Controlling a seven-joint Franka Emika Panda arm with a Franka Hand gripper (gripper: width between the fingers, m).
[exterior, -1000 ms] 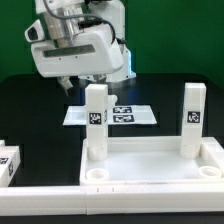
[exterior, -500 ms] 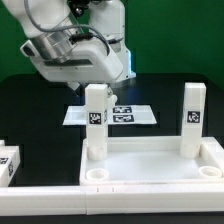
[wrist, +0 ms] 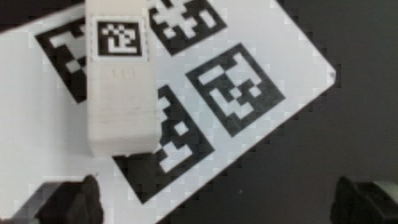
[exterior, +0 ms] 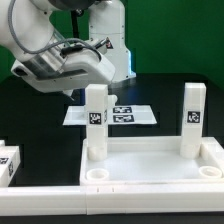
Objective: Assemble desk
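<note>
The white desk tabletop (exterior: pixel 150 162) lies at the front of the exterior view, rim up. Two white tagged legs stand upright in its far corner sockets, the left leg (exterior: pixel 95 122) and the right leg (exterior: pixel 192 118). A third leg (exterior: pixel 8 163) lies loose at the exterior view's left edge. My gripper (exterior: pixel 74 94) hangs behind and to the exterior view's left of the left leg, above the table. In the wrist view the gripper (wrist: pixel 217 205) is open and empty, and another white leg, at the marker board, is ahead of its dark fingertips (wrist: pixel 68 205).
The marker board (exterior: pixel 135 115) lies flat on the black table behind the legs, and fills much of the wrist view (wrist: pixel 240 90). A long white border rail (exterior: pixel 40 192) runs along the front edge. A green wall stands behind.
The arm and gripper have turned and tilted. The tabletop and legs have not moved.
</note>
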